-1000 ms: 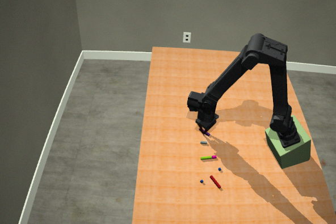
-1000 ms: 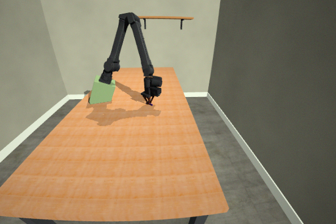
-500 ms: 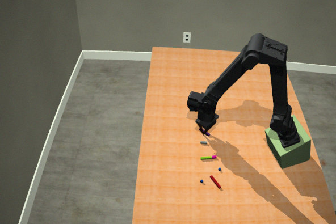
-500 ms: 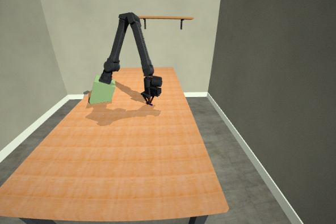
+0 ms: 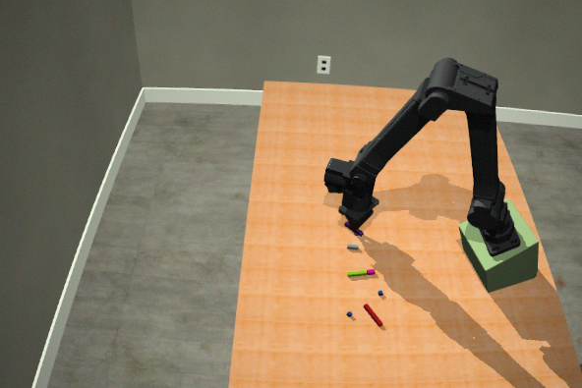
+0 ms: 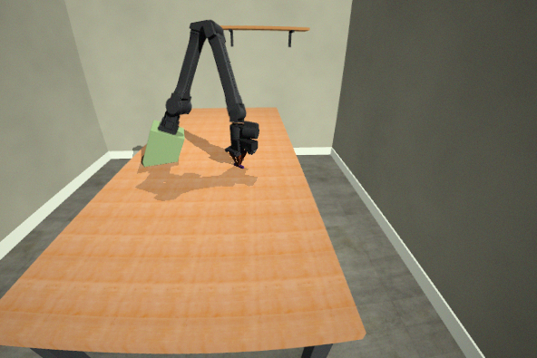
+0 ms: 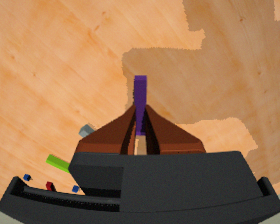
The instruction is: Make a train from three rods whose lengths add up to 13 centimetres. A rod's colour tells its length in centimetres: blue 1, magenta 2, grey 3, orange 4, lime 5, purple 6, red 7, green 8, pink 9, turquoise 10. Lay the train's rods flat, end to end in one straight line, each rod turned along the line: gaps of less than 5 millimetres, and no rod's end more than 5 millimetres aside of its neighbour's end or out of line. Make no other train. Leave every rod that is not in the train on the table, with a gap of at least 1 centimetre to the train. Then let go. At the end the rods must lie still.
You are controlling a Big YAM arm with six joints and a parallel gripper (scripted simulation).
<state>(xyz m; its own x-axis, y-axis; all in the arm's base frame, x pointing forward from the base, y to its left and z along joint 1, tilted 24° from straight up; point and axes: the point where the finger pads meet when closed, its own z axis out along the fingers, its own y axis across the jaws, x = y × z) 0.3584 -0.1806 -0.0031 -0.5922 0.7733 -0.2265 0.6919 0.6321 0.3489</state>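
End effector (image 5: pixel 354 227) (image 6: pixel 239 164) (image 7: pixel 140 110) almost closed, its narrow gap in a pinch around the purple rod (image 5: pixel 360 232) (image 6: pixel 241 167) (image 7: pixel 140 91).

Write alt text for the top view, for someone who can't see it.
A black robot arm's gripper closes around a purple rod on a wooden table. Near it lie a grey rod, a lime rod touching a magenta one, a red rod and two small blue ones.

In the wrist view the dark housing hides part of the lime rod (image 5: pixel 357 273) (image 7: pixel 58 162).
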